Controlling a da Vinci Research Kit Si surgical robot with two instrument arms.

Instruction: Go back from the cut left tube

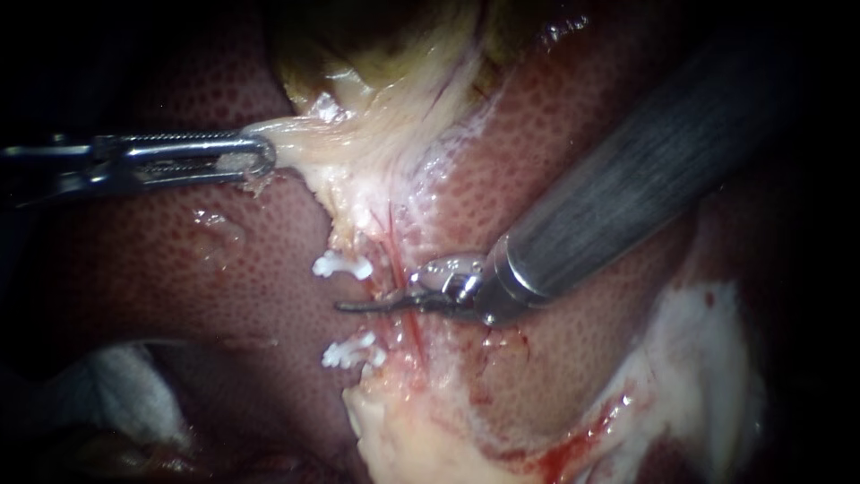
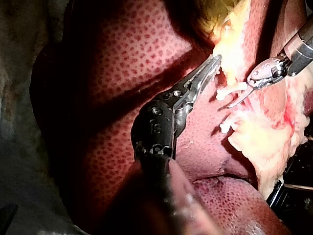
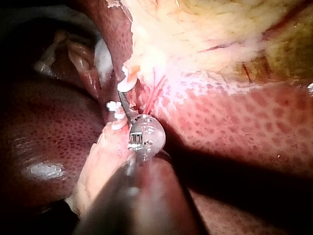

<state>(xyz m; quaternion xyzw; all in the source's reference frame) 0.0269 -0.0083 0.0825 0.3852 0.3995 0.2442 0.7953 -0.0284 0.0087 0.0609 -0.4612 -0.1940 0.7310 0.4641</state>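
Closest up, the right instrument point(image 1: 358, 306) has a fat grey shaft that blocks a good chunk of liver point(image 1: 179, 269) behind it, so no idea what's under there. Its thin jaws lie flat together with nothing in them, crossing a thin red strand point(image 1: 392, 246) and poking into the gap between the upper clip point(image 1: 342, 266) and the lower clip point(image 1: 352, 352). The cut left tube point(image 1: 354, 244) is right there. Both clipped stumps sit apart with bare liver between them, but honestly the cut ends themselves are tiny and hard to make out. Bottom corner has a white gauze-looking patch point(image 1: 116, 385), half in shadow. Further back, the left instrument point(image 1: 255, 157) has its jaws clamped on pale tissue hanging off the gallbladder point(image 1: 376, 81), and its shaft fades into the dark.
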